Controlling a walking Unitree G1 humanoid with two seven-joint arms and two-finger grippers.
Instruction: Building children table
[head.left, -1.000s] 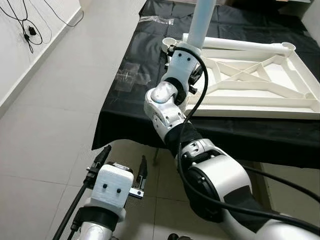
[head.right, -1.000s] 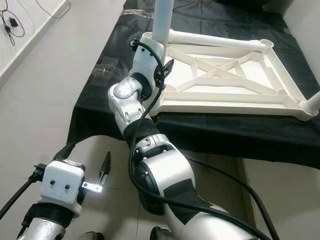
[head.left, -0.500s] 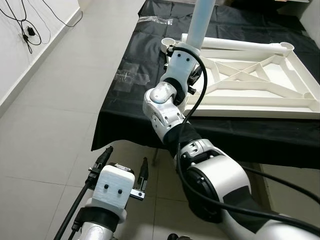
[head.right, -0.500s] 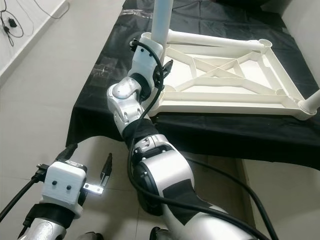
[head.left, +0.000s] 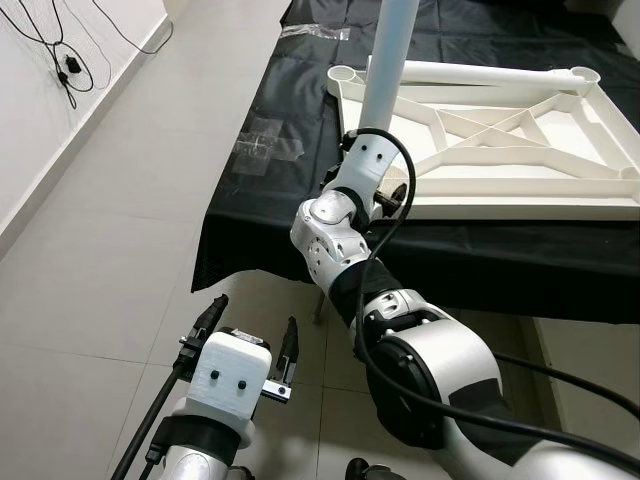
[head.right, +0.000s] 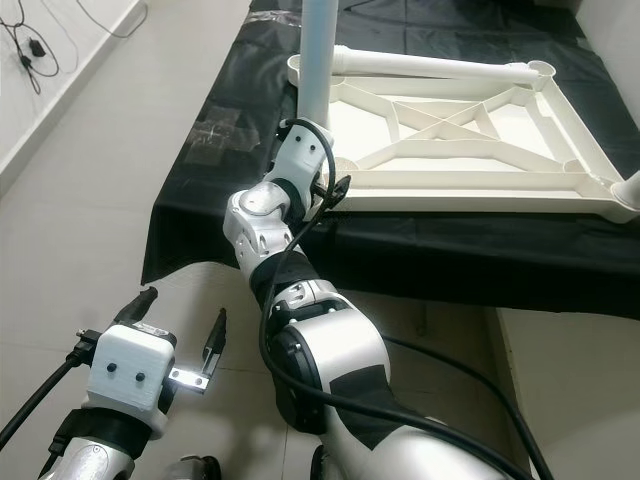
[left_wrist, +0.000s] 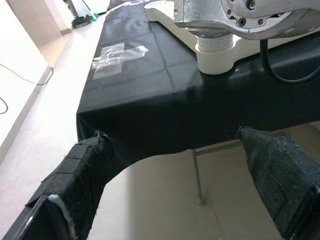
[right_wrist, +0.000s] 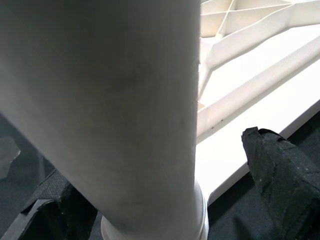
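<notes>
Tabletop (head.left: 520, 150), white and ribbed, lies upside down on the black cloth (head.left: 270, 200) covering the work table, its near-left corner close to the near edge of the cloth. White leg (head.left: 385, 60) stands upright in the socket at that near-left corner; a second leg (head.left: 480, 72) lies flat along the far side of the tabletop. Right gripper (right_wrist: 165, 165) is at the base of the upright leg, its black fingers (right_wrist: 280, 170) standing wide on either side of the tube, apart from it. Clear tape is stuck on the cloth toward its left edge. Left gripper (head.left: 250, 335) is held high over the tiled floor (head.left: 100, 260) in front of the table, jaws wide and holding nothing.
</notes>
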